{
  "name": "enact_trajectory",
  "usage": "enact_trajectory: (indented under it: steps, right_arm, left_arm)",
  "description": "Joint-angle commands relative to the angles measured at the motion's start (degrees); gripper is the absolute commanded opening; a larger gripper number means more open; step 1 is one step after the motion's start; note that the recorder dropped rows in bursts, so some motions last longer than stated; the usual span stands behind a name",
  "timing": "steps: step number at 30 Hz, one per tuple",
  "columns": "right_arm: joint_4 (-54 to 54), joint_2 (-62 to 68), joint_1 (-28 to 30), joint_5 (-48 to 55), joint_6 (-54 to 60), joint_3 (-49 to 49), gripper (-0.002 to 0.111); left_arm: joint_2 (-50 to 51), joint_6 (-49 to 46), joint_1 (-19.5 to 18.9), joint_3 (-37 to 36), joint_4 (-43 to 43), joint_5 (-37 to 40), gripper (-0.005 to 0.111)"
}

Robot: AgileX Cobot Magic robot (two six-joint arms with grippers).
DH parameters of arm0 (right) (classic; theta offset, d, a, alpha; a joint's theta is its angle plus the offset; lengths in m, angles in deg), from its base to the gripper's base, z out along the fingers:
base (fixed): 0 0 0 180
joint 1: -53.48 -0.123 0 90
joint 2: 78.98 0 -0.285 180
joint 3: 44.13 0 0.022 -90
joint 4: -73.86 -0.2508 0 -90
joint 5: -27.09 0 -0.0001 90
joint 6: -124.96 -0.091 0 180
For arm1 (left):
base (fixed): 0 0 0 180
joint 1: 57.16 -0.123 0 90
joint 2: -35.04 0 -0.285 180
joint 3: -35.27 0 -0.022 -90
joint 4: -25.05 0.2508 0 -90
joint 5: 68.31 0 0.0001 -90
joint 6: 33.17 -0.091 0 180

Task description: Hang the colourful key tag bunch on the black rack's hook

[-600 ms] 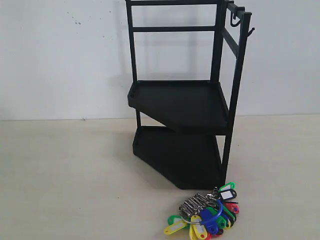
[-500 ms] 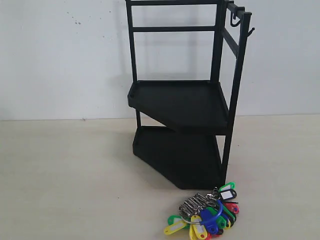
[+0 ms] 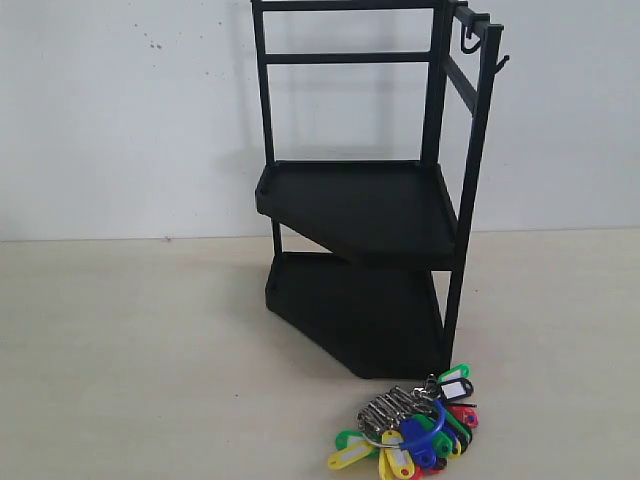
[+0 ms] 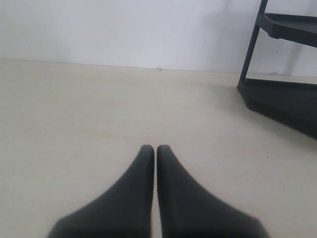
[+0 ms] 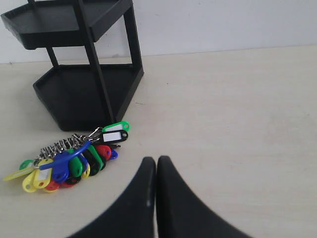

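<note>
Matt black metal rack, glossy plastic tags on key tag bunch, smooth pale tabletop

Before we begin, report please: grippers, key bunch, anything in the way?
Left gripper shut, empty. Right gripper shut, empty. Key bunch lying at rack foot; hook bare. No obstacle seen.

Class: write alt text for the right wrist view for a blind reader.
The colourful key tag bunch lies on the pale table beside the base of the black rack. The right gripper, shut and empty, hovers apart from it.
</note>
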Motion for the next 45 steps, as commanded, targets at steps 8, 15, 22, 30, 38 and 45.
enact_trajectory:
  steps: [8,15,22,30,38,45]
  right_arm:
    - [0.14,-0.25,0.16,-0.10,0.02,0.02,0.000]
    - [0.14,-0.25,0.16,-0.10,0.02,0.02,0.000]
    - [0.14,-0.25,0.16,-1.01,0.26,0.02,0.000]
    - [0.14,-0.25,0.16,-14.11,0.26,0.02,0.000]
    - [0.14,-0.25,0.16,-32.93,1.15,0.02,0.000]
    - [0.14,0.15,0.16,-16.45,10.87,8.51,0.000]
  left_arm:
    - [-0.12,-0.20,0.06,0.08,0.18,-0.23,0.004]
    - [-0.12,-0.20,0.06,0.08,0.18,-0.23,0.004]
    - [-0.12,-0.20,0.06,0.08,0.18,-0.23,0.004]
    - [-0.12,-0.20,0.06,0.08,0.18,-0.23,0.004]
    - [-0.12,-0.20,0.06,0.08,0.18,-0.23,0.004]
    - [-0.12,-0.20,0.06,0.08,0.18,-0.23,0.004]
